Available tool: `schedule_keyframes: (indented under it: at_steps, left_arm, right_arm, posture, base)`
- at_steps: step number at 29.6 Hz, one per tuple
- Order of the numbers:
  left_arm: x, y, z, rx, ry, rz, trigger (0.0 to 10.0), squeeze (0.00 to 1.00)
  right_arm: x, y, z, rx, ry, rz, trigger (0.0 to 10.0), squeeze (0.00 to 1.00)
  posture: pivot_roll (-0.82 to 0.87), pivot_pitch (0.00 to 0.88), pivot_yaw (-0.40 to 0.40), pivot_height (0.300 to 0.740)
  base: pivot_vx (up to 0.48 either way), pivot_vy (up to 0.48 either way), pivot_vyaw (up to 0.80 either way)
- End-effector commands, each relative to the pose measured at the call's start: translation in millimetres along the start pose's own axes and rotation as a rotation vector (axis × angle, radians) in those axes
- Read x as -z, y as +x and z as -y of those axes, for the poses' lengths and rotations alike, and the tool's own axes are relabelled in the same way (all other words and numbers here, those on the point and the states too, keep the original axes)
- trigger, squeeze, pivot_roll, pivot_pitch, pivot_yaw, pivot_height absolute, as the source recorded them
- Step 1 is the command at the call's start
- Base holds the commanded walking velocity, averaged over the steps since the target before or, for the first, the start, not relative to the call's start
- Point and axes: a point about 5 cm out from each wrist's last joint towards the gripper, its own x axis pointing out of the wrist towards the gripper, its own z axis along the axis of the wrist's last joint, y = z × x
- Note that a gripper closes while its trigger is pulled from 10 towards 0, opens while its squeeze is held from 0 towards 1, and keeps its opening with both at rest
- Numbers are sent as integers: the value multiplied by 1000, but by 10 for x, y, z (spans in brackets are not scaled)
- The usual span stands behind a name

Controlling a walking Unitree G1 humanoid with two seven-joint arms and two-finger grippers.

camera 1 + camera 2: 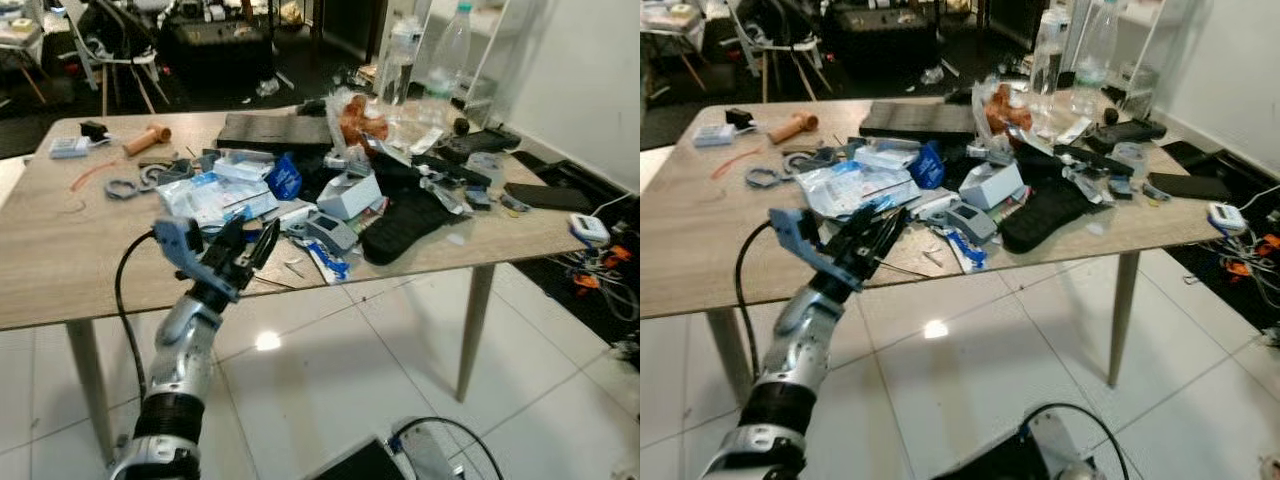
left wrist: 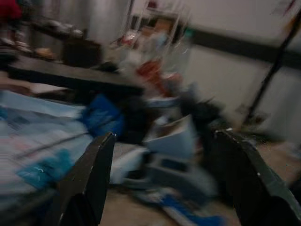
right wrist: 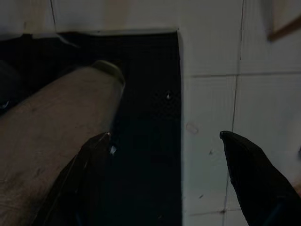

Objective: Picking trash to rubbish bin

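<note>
My left gripper (image 1: 252, 243) is raised over the near edge of the wooden table (image 1: 60, 260), fingers spread apart with nothing between them; the left wrist view confirms a wide gap between the two black fingers (image 2: 89, 174), though that picture is motion-blurred. The fingertips point toward the heap of trash in the middle of the table and are just short of it. Nearest to them: a stack of clear plastic packets with blue print (image 1: 205, 197), a crumpled blue wrapper (image 1: 284, 178), a small white box (image 1: 350, 194), a grey card-reader-like device (image 1: 330, 232), and a blue-and-white wrapper (image 1: 325, 260) lying near the table's front edge. A black fabric piece (image 1: 405, 225) lies just right of these. Further back: a flat black slab (image 1: 275, 130), a clear bag with orange contents (image 1: 358, 120), and two clear plastic bottles (image 1: 400, 60) standing upright. On the left part of the table, well apart from the heap: an orange cylinder (image 1: 147, 138), a small black item (image 1: 94, 129); grey rings (image 1: 122, 188) lie right at the heap's left edge. A dark phone (image 1: 545, 196) and a small white device (image 1: 590, 229) sit at the right end. No rubbish bin identified. My right gripper (image 3: 164, 155) hangs low; its wrist view is dark, fingers apart and empty, over pale floor tiles (image 3: 211, 56), a black mat (image 3: 146, 141) and a grey rounded shape I cannot identify.
</note>
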Motion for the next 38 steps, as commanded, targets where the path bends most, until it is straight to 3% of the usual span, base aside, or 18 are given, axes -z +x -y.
schedule_keyframes:
  at_steps: [1, 3, 4, 5, 6, 9, 10, 11, 13, 14, 16, 22, 25, 27, 29, 30, 36, 38]
  left_arm:
    - [7, -8, 2, -4, 89, -42, 10000, 0]
    - [2, -6, -3, -9, 178, -73, 10000, 0]
    - [2, -6, -3, -9, 178, -73, 10000, 0]
    - [-1, -4, -15, -7, 235, -89, 10000, 0]
    - [-14, 1, -36, 7, 355, -118, 10000, 0]
    - [-23, 1, -43, 17, 405, -129, 10000, 0]
    - [-80, 0, -89, 57, 606, -184, 10000, 0]
    - [-80, 0, -89, 57, 606, -184, 10000, 0]
    - [-129, -3, -139, 82, 756, -230, 10000, 0]
    - [-173, -23, -206, 133, 915, -297, 10000, 0]
    - [-213, -43, -246, 165, 988, -329, 10000, 0]
    - [-356, -76, -261, 251, 1018, -340, 10000, 0]
    - [-434, -125, -230, 330, 975, -354, 10000, 0]
    - [-552, -248, -158, 467, 905, -409, 10000, 0]
    - [-577, -290, -153, 498, 904, -436, 10000, 0]
    - [-612, -359, -186, 531, 933, -499, 10000, 0]
    - [-614, -489, -334, 535, 981, -648, 10000, 0]
    - [-602, -478, -398, 493, 997, -653, 10000, 0]
  right_arm:
    - [117, -2, -64, -19, 2, -40, 10000, 0]
    - [124, -3, -63, -18, 0, -42, 10000, 0]
    - [124, -3, -63, -18, 0, -42, 10000, 0]
    - [127, -3, -61, -18, -2, -43, 10000, 0]
    - [130, -4, -59, -17, -3, -43, 10000, 0]
    - [130, -4, -59, -17, -4, -44, 10000, 0]
    - [129, -4, -55, -16, -7, -43, 10000, 0]
    - [129, -4, -55, -16, -7, -43, 10000, 0]
    - [129, -4, -52, -16, -11, -43, 10000, 0]
    - [129, -5, -51, -16, -12, -43, 10000, 0]
    - [133, -5, -52, -16, -13, -44, 10000, 0]
    - [155, -5, -71, -21, -13, -50, 10000, 0]
    - [164, -6, -78, -22, -12, -53, 10000, 0]
    - [175, -6, -82, -23, -11, -57, 10000, 0]
    - [178, -7, -83, -23, -11, -58, 10000, 0]
    - [182, -7, -83, -22, -11, -59, 10000, 0]
    - [188, -8, -83, -23, -13, -60, 10000, 0]
    - [191, -8, -82, -24, -16, -61, 10000, 0]
  posture:
    - [27, 29, 42, 740]
    - [27, 28, 39, 740]
    - [27, 28, 39, 740]
    - [26, 28, 38, 740]
    - [25, 29, 36, 740]
    - [25, 29, 36, 740]
    - [29, 28, 33, 740]
    - [29, 28, 33, 740]
    - [30, 27, 33, 740]
    - [30, 27, 35, 740]
    - [30, 28, 38, 740]
    - [28, 28, 40, 740]
    - [25, 28, 45, 740]
    - [23, 27, 47, 740]
    - [22, 28, 47, 740]
    - [22, 28, 47, 740]
    - [27, 29, 46, 740]
    - [28, 29, 45, 740]
  base:
    - [382, 0, 0]
    - [381, 0, 0]
    - [379, 0, 0]
    - [379, 0, 0]
    - [360, 0, 0]
    - [360, 0, 0]
    - [0, 0, 0]
    - [0, 0, 0]
    - [0, 0, 0]
    - [0, 0, 0]
    - [0, 0, 0]
    - [0, 0, 0]
    - [0, 0, 0]
    - [0, 0, 0]
    - [0, 0, 0]
    - [0, 0, 0]
    - [0, 0, 0]
    - [0, 0, 0]
